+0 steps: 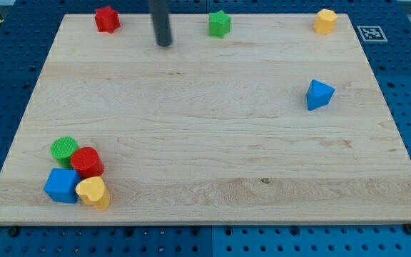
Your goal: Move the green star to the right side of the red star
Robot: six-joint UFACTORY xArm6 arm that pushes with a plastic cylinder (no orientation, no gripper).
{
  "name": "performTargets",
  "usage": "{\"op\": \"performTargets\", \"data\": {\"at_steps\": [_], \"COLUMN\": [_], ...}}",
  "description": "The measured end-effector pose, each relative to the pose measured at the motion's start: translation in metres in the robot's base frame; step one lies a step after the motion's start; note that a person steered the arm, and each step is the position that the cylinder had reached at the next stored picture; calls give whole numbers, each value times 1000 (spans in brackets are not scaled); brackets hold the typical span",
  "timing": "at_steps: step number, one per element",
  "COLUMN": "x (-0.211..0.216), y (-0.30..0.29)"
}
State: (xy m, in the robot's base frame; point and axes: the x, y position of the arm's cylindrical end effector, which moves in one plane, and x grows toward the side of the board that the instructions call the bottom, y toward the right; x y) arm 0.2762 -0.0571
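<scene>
My tip (164,44) sits near the view's top, between red star (107,19) at left and green star (220,23) at right, touching neither. Both stars lie along the top edge of the wooden board (191,114).

The light was bright and even over the whole wooden board (212,143), and I saw no glare on it. The blocks gave only short, soft shadows, for example under the blue block (320,95) at the view's right. The picture was a little soft, and my tip (164,43) and the rod above it looked slightly blurred.
</scene>
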Motion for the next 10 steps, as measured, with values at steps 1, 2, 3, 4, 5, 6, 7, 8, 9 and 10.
{"op": "performTargets", "data": {"at_steps": [1,2,3,4,5,6,7,8,9,10], "x": [0,0,-1,-18,-40,-42,-43,-51,-76,-83], "y": [70,112,162,191,164,119,80,57,51,51]}}
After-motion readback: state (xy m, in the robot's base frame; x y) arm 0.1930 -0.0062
